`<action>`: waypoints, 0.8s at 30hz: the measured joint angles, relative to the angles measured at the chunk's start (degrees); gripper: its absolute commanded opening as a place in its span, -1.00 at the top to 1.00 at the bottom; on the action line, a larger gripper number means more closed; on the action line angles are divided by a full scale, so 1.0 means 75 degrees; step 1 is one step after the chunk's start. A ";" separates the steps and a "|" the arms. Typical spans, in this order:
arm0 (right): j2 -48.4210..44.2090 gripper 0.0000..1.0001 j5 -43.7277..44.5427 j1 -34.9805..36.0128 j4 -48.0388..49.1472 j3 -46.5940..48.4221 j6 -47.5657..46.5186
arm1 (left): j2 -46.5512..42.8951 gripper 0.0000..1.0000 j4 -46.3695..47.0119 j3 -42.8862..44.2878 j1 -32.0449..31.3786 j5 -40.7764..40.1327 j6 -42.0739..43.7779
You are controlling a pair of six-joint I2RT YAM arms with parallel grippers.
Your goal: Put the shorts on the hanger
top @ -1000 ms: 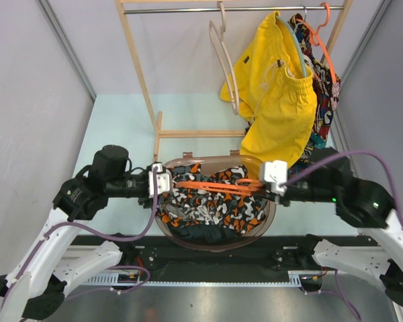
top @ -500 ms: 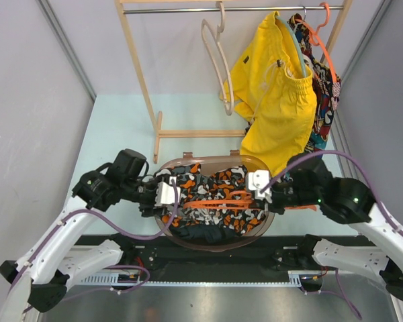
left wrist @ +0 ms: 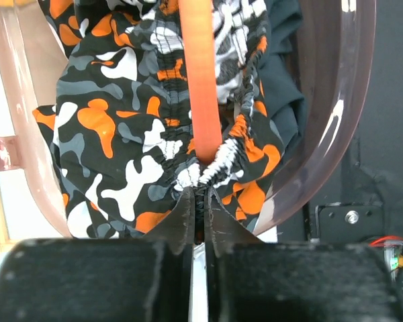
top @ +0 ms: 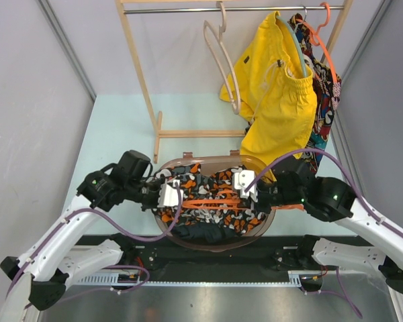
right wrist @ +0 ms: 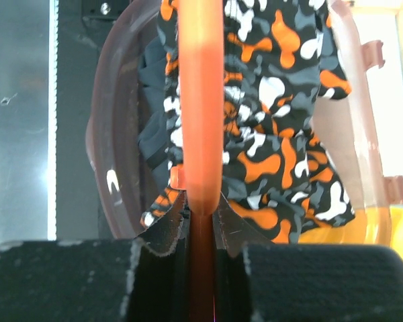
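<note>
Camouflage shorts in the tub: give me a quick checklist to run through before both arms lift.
1. The left hand shut on the shorts at the elastic waistband: ok.
2. The right hand shut on the hanger: ok.
3. The hanger lying across the shorts between both hands: ok.
4. The hanger's end tucked inside the waistband: cannot tell.
5. The dark garment clear of the left hand's pinch: cannot tell.
6. The shorts lifted out of the tub: not ok, they lie in it.
</note>
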 measured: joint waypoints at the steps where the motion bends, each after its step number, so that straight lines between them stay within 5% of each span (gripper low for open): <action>1: 0.0044 1.00 0.0020 0.0015 0.0111 -0.0012 0.0029 | 0.0032 0.99 0.0038 0.0015 -0.0009 -0.0003 -0.0032; 17: 0.0580 1.00 0.0533 0.0149 0.1714 -0.0463 0.0539 | 0.0761 0.99 0.0379 0.1478 -0.0163 0.0122 -0.0612; 20: 0.0600 1.00 0.0583 0.0154 0.2046 -0.0621 0.0624 | 0.0819 0.72 0.0516 0.1623 -0.0248 0.0125 -0.0778; 21: 0.0618 1.00 0.0589 0.0154 0.2180 -0.0679 0.0662 | 0.0836 0.28 0.0551 0.1664 -0.0277 0.0134 -0.0801; 23: 0.0676 1.00 0.0586 0.0154 0.2530 -0.0828 0.0723 | 0.0880 -0.11 0.0644 0.1766 -0.0335 0.0154 -0.0965; 24: 0.0705 1.00 0.0597 0.0154 0.2690 -0.0889 0.0731 | 0.0892 -0.60 0.0644 0.1792 -0.0341 0.0172 -0.0930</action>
